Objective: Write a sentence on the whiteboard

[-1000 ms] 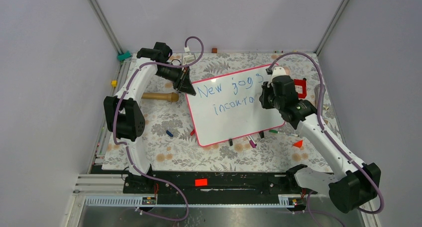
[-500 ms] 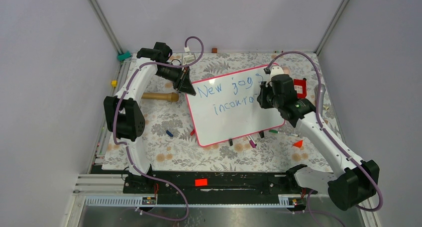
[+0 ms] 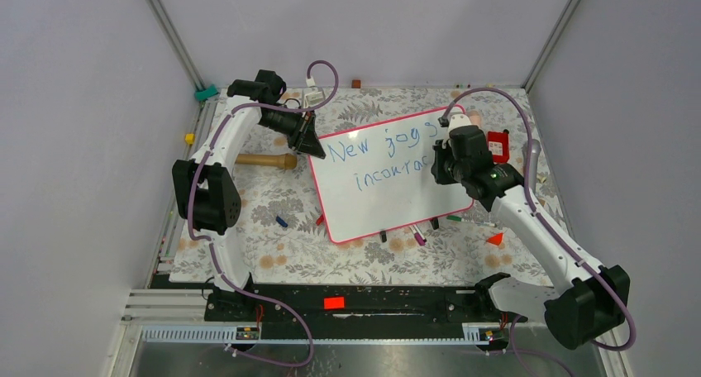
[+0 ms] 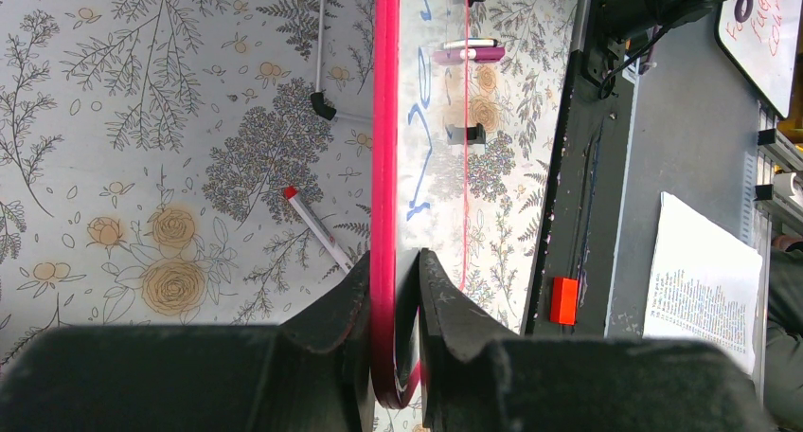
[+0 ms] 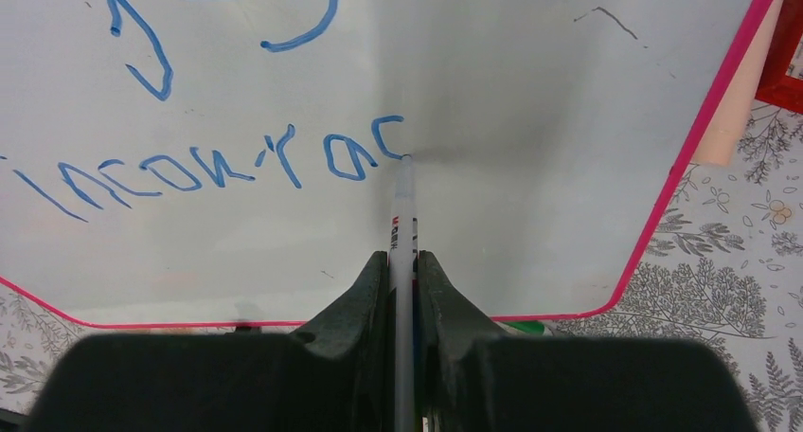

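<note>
Left wrist view: the left gripper (image 4: 393, 266) is clamped on the pink frame of the whiteboard (image 4: 384, 119) at its left corner, steadying it. The board lies tilted in the middle of the table. On it the sentence (image 5: 218, 167) reads roughly "New jogs / incourac". At the board's right side the right gripper (image 5: 403, 261) pinches a marker (image 5: 404, 200), its tip touching just after the last letter. This step likely wants light, even pressure and small strokes while the left grip holds firm. Around the board are a floral tablecloth (image 3: 273, 253), loose markers (image 3: 417, 235) at its near edge, and grey walls (image 3: 74, 104).
</note>
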You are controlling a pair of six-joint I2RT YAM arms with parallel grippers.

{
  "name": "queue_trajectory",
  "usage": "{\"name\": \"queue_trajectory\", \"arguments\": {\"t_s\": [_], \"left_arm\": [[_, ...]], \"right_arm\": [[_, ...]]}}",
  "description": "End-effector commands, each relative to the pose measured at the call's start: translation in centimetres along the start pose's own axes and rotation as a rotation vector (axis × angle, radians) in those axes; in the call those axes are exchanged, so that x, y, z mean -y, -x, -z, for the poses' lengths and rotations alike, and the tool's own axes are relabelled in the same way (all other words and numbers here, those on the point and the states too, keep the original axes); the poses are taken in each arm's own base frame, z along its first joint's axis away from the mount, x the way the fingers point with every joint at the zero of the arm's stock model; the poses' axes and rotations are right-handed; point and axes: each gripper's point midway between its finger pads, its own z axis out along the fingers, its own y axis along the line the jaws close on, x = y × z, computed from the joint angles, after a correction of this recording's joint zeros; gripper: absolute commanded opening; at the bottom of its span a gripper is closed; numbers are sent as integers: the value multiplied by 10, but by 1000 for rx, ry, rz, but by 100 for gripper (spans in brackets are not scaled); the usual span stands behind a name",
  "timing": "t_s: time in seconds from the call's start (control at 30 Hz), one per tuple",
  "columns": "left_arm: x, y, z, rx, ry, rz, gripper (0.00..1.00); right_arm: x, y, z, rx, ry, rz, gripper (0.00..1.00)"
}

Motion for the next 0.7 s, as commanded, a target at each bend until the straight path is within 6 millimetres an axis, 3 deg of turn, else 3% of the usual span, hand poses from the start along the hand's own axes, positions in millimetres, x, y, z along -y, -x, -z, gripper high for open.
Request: {"name": "queue_trajectory", "arguments": {"t_s": [0.0,0.37,0.67], "left_arm": [[-34,5,3,-64,134,-239,0],[-35,3,3,-70,137,-234,0],[-35,3,3,-71,138,-235,0]], "right_arm": [[11,17,3,37,-60,9,0],[2,40,0,79,-34,6,0],[2,41,1,80,-30,8,0]]}}
